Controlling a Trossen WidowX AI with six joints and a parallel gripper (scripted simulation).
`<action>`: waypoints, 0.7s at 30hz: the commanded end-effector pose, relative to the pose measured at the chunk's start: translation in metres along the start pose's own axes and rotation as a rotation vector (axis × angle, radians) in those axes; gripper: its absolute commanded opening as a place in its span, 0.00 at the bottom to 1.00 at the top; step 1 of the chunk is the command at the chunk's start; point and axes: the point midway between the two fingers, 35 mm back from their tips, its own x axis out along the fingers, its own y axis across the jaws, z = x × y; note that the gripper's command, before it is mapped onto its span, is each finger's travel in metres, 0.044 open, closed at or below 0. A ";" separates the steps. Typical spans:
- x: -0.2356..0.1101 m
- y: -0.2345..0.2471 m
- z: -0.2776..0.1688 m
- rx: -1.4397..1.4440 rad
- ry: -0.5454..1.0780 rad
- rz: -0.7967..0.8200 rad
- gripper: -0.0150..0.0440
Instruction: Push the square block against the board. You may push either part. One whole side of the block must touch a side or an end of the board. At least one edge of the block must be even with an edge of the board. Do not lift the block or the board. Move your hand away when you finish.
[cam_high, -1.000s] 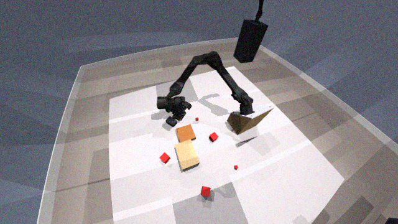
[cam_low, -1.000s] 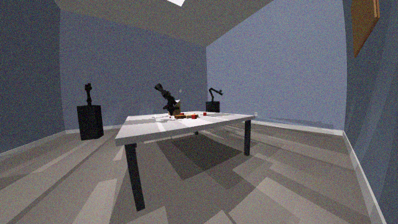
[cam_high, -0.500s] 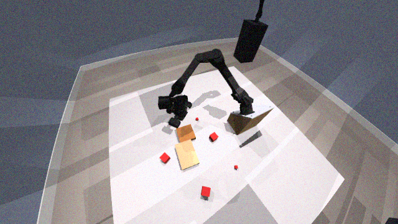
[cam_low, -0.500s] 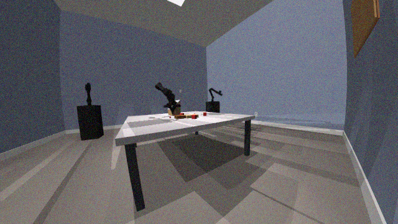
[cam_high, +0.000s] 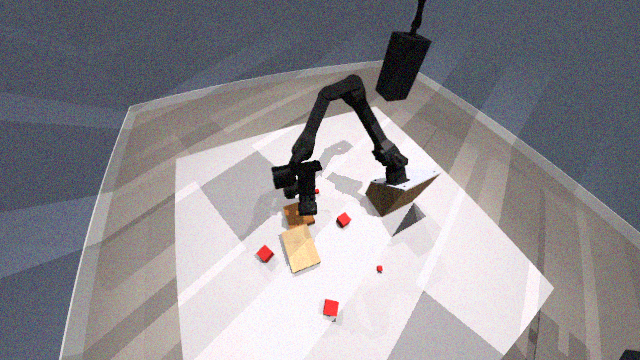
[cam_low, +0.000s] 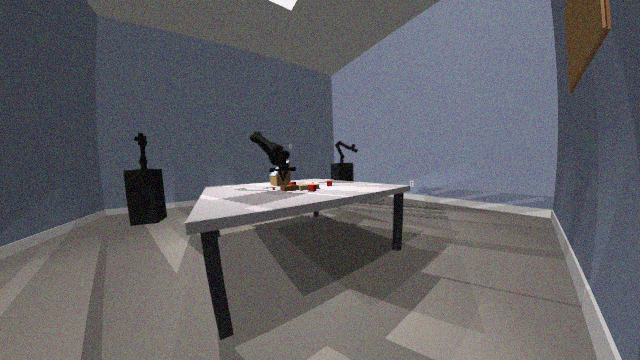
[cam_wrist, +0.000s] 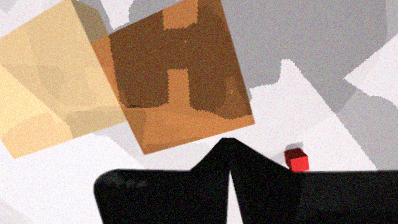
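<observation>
The square block is orange-brown and lies flat on the white table. The pale tan board lies just in front of it, and one end of the board meets a side of the block. In the wrist view the two edges seem to touch, with the block shifted a little along the board's end. My gripper is shut and empty. Its tips point down at the block's right edge, on a side next to the one that meets the board. In the exterior view the gripper and the block are tiny.
Red cubes lie around: one right of the block, one left of the board, one nearer the front. A small red cube lies to the right. The arm's wedge-shaped base stands at the right.
</observation>
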 end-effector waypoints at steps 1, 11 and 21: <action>-0.001 0.009 -0.020 -0.153 -0.004 -0.006 0.25; -0.001 0.016 -0.039 -0.305 -0.004 -0.010 0.25; 0.054 0.015 -0.040 -0.305 -0.004 -0.013 0.25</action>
